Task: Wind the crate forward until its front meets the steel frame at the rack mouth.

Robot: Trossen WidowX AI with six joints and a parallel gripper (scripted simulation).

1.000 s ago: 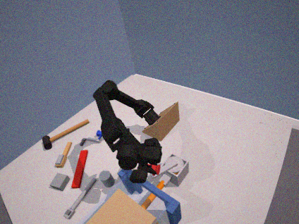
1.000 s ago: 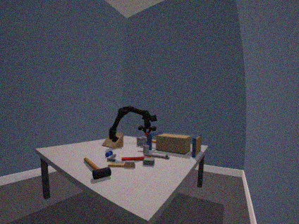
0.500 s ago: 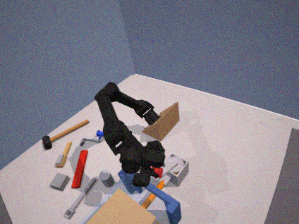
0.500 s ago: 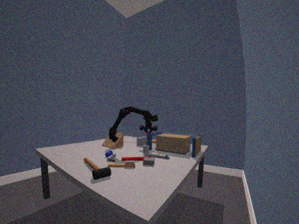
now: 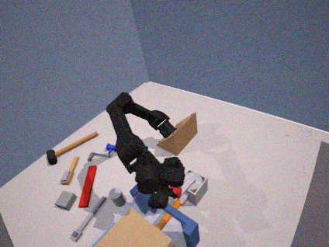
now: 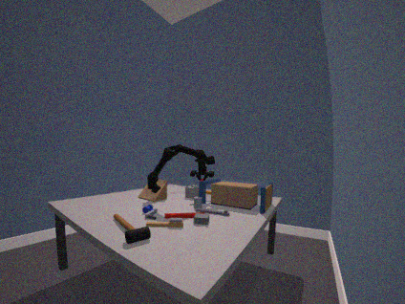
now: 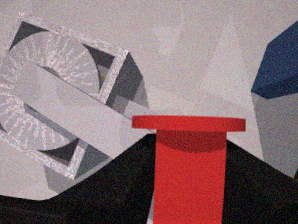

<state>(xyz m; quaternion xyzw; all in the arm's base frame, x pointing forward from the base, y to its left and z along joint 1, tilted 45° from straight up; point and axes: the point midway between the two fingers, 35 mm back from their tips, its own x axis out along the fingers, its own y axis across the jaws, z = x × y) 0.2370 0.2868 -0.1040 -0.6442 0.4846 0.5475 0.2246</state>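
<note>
My gripper (image 5: 171, 192) (image 6: 202, 179) (image 7: 184, 144) is shut on the red knob of the winch handle. The red knob (image 7: 190, 123) stands upright between the fingers. The handle's flat grey arm (image 7: 75, 110) runs from it over the pale winch (image 5: 196, 195) (image 6: 191, 192) (image 7: 115, 79); its key and the hole are hidden beneath the arm. The tan crate (image 5: 133, 231) (image 6: 234, 194) looks flat, behind the blue frame (image 5: 185, 224) (image 6: 202, 192). An orange strap-like strip (image 5: 169, 214) runs beneath the frame towards the winch. Whether crate and frame touch, I cannot tell.
A blue-knobbed crank (image 5: 111, 147) (image 6: 147, 208), mallet (image 5: 51, 156) (image 6: 138, 234), red bar (image 5: 88, 186) (image 6: 181, 215), grey block (image 5: 65, 200) (image 6: 202, 219), grey cylinder (image 5: 116, 196) and long grey tool (image 5: 88, 218) lie or stand on the bench. A tan wedge (image 5: 180, 136) (image 6: 155, 192) stands near the arm's base.
</note>
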